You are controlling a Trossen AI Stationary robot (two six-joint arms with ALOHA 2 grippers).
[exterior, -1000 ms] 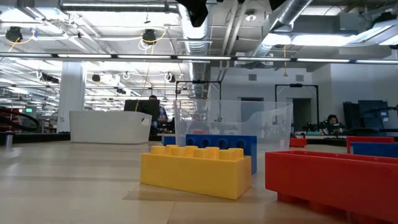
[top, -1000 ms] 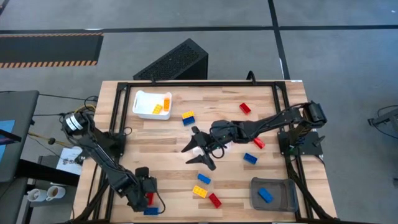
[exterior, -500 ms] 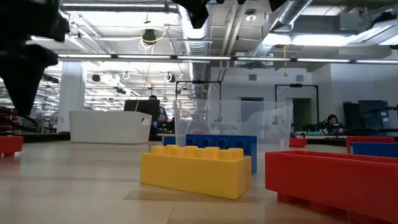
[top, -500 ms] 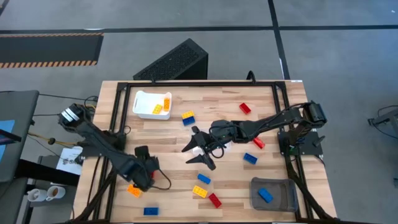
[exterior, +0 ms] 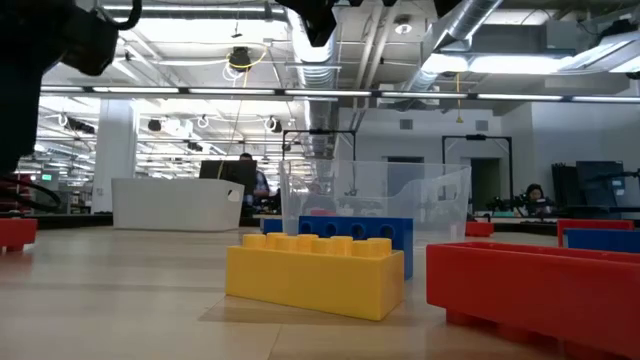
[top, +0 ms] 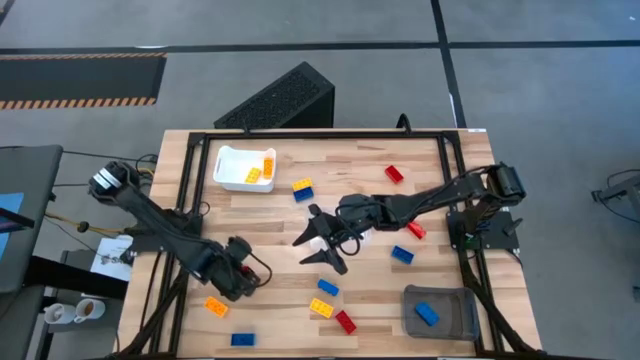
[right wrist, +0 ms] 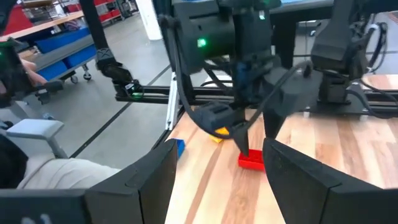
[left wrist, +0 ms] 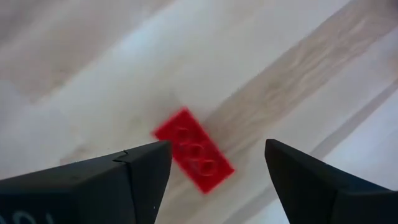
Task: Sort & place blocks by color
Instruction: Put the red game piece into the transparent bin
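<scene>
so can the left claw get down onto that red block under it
Probably yes. The left claw hangs open nearly over the red block, which lies flat on bare table with nothing touching it. The block sits off toward one finger, so the claw needs a small shift before dropping straight down.

We see two black jointed arms trailing dark cables, each ending in angular matte-black fingers (left wrist: 323, 186).

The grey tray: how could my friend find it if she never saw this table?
From above, find the wooden table and go to its bottom right corner in the picture. The grey tray sits there, dark and holding one blue block, while the white tray at the opposite corner holds yellow-orange blocks.
</scene>
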